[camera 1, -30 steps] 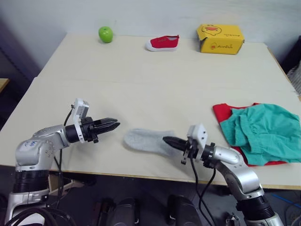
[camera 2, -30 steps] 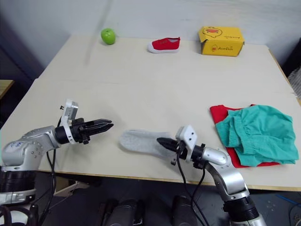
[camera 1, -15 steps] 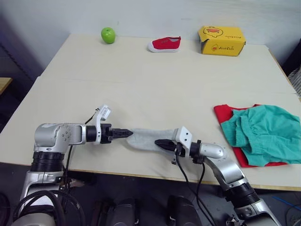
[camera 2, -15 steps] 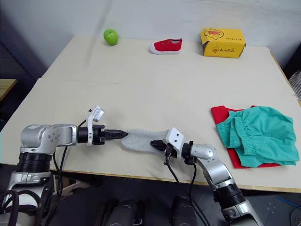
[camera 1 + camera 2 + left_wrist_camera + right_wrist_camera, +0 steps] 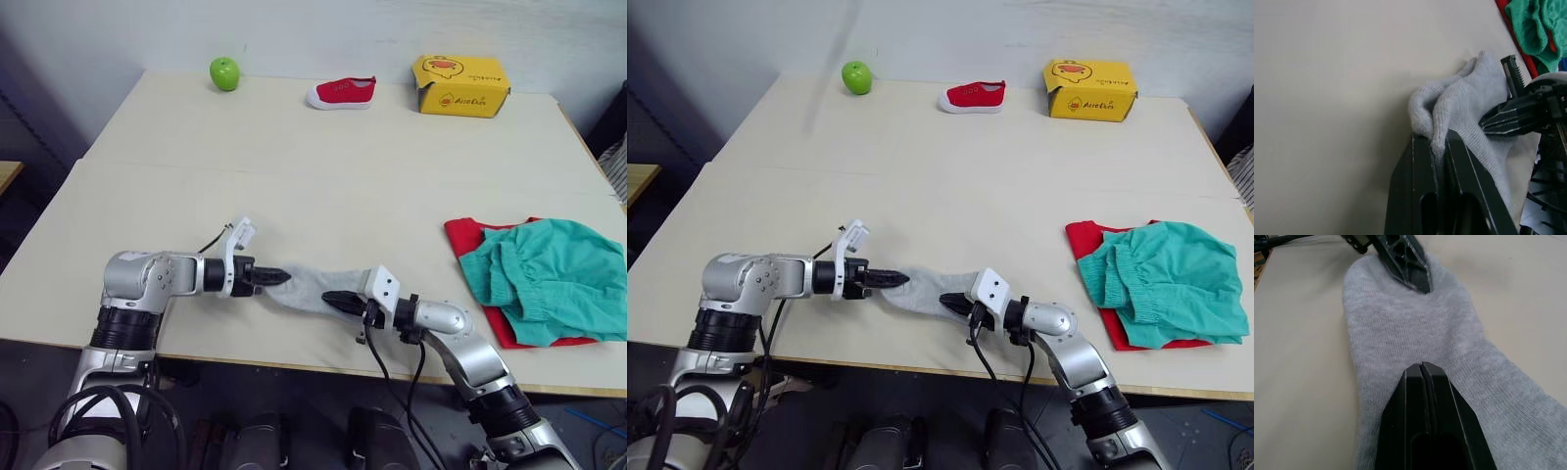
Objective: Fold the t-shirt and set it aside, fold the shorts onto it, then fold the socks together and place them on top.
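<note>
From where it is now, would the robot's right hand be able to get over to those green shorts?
Probably yes. The right hand rests shut on the socks, and bare table lies between it and the shorts on its own side.

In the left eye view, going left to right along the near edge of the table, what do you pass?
Left gripper → socks → right gripper → t-shirt → shorts, lying on the t-shirt.
</note>
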{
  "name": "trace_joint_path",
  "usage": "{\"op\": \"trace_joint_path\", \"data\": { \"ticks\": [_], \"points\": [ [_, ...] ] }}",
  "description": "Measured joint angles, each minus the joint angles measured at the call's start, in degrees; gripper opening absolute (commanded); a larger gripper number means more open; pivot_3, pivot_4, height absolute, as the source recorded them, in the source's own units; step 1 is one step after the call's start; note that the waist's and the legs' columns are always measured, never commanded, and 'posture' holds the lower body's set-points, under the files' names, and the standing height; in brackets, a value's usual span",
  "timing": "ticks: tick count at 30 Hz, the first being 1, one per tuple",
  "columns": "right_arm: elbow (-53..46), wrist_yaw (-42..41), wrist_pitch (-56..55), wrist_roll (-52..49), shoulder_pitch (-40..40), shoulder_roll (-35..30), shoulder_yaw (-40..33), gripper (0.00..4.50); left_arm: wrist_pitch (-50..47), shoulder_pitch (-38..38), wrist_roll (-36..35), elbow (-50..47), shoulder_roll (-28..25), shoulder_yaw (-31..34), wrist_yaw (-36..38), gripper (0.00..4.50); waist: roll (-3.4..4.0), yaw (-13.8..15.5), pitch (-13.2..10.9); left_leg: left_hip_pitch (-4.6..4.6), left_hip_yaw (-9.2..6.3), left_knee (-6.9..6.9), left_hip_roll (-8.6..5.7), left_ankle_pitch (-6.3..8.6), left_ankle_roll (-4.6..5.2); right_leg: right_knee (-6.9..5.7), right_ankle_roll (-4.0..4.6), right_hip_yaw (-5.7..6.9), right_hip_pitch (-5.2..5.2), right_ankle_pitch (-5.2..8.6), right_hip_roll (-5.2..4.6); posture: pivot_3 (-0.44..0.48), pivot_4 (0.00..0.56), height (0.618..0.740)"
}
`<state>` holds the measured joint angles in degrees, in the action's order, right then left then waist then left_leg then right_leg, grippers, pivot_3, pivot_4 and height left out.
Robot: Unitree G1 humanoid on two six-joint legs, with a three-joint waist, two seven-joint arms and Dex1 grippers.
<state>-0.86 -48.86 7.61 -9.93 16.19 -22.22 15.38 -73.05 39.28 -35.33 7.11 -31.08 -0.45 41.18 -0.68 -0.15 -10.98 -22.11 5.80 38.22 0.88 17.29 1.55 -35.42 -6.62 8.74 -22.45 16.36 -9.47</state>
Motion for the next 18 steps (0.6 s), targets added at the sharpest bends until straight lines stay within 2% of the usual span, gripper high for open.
{"op": "trace_joint_path", "data": {
  "ticks": [4, 8, 11, 14, 18],
  "points": [
    [-0.80, 0.73, 0.31, 0.53, -0.56, -0.09, -0.06, 0.00, -0.74, 5.39, -0.90, -2.45, -0.72, -1.51, 2.93, 0.01, -0.01, 0.06, 0.00, -0.03, 0.00, 0.00, -0.01, 0.00, 0.00, 0.01, 0.00, 0.02, -0.01, 0.00, 0.00, 0.000, 0.150, 0.740],
    [-2.02, 1.75, 1.24, 0.90, -1.34, -0.24, -0.19, 0.00, 0.60, 9.85, -1.12, -4.60, -0.84, -7.11, 7.52, 0.01, -0.01, 0.03, 0.00, -0.02, 0.01, -0.02, -0.01, 0.00, -0.01, 0.03, 0.00, 0.00, -0.01, 0.00, 0.01, 0.000, 0.150, 0.740],
    [-3.77, 3.10, 2.41, 0.91, -2.85, -0.86, -0.84, 0.00, 4.49, 12.11, 1.10, -2.53, 4.58, -10.54, 7.46, 0.01, -0.02, 0.52, 0.01, -0.09, -0.03, 0.04, -0.04, -0.01, 0.02, 0.08, 0.00, 0.04, 0.01, 0.00, 0.00, 0.000, 0.150, 0.740],
    [-6.71, 5.39, 4.39, 0.70, -5.50, -0.86, -2.25, 0.00, 7.73, 12.61, 3.18, -1.38, 7.18, -15.47, 9.04, 0.01, -0.03, 0.48, 0.01, -0.09, 0.00, 0.00, -0.05, -0.01, 0.03, 0.09, 0.00, 0.03, -0.01, 0.00, 0.00, 0.000, 0.150, 0.740],
    [-11.54, 8.72, 6.96, 0.25, -10.15, -0.87, -4.22, 0.00, 12.50, 12.44, 4.73, 2.46, 11.34, -17.32, 10.88, 0.01, -0.03, 0.65, 0.01, -0.11, 0.00, 0.01, -0.05, -0.02, 0.05, 0.15, 0.00, 0.05, 0.00, 0.00, 0.01, 0.000, 0.150, 0.740]
  ]
}}
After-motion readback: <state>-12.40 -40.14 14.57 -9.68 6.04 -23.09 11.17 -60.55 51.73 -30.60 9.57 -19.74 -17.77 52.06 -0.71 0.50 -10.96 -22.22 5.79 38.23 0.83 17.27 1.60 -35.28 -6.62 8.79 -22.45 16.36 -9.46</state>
